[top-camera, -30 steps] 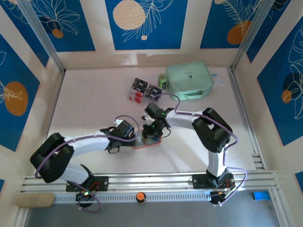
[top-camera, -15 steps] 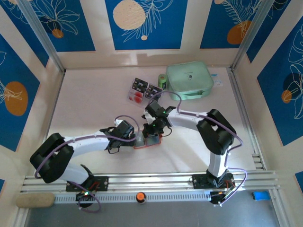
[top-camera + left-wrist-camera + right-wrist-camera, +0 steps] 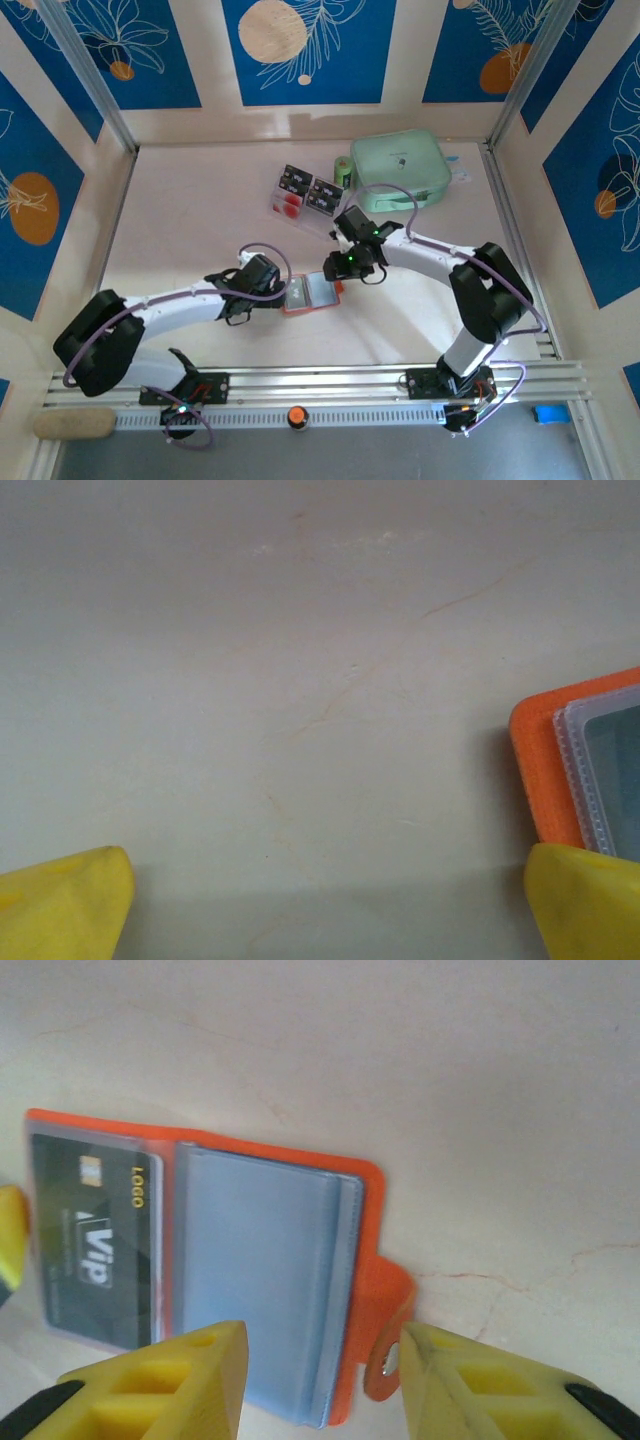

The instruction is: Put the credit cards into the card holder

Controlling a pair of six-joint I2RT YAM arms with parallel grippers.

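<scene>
The orange-red card holder (image 3: pixel 312 296) lies open and flat on the table. In the right wrist view, the card holder (image 3: pixel 265 1260) shows a dark card (image 3: pixel 95 1240) in its left clear pocket and grey-blue pockets on the right. Its snap tab (image 3: pixel 390 1325) curls up beside my right fingertip. My right gripper (image 3: pixel 320 1380) stands open just above the holder's right edge, holding nothing. My left gripper (image 3: pixel 325 910) is wide open over bare table, with the holder's corner (image 3: pixel 545 760) by its right finger. Two credit cards (image 3: pixel 308 190) lie at the back.
A mint-green zip pouch (image 3: pixel 398 167) sits at the back right, with a small green roll (image 3: pixel 342 170) beside it. Both arms meet at the table's middle. Metal rails run along the near edge (image 3: pixel 320 375) and the right side.
My right gripper has opened and drawn back to the right, off the card holder. The holder now lies uncovered and open. The left arm shifted slightly left.
</scene>
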